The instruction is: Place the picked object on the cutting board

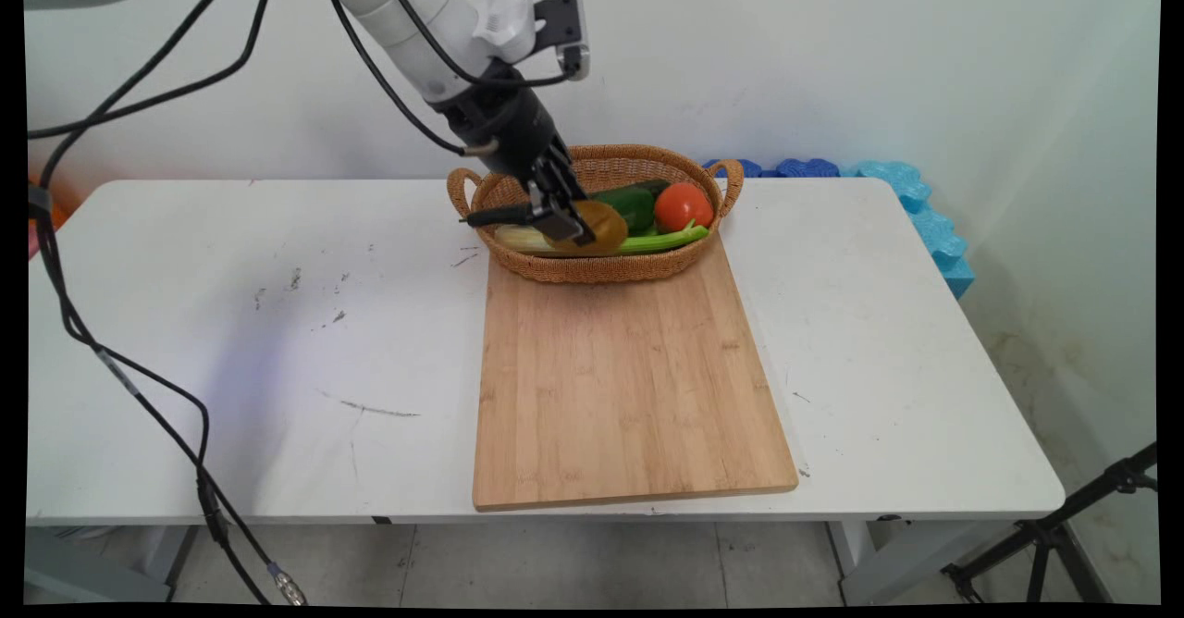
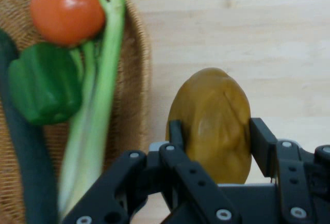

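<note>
Black hand (image 2: 216,141) pinches a brown potato (image 2: 214,123) beside the wicker basket (image 2: 131,79).

Wicker basket (image 1: 592,266), tomato (image 1: 684,205), cutting board (image 1: 629,387)

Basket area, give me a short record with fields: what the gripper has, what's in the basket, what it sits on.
gripper: shut on the potato, raised over the basket's near rim
basket: wicker, two handles, on the far end of the cutting board
in basket: tomato, green pepper, celery stalk, dark cucumber
table: white, scuffed
</note>
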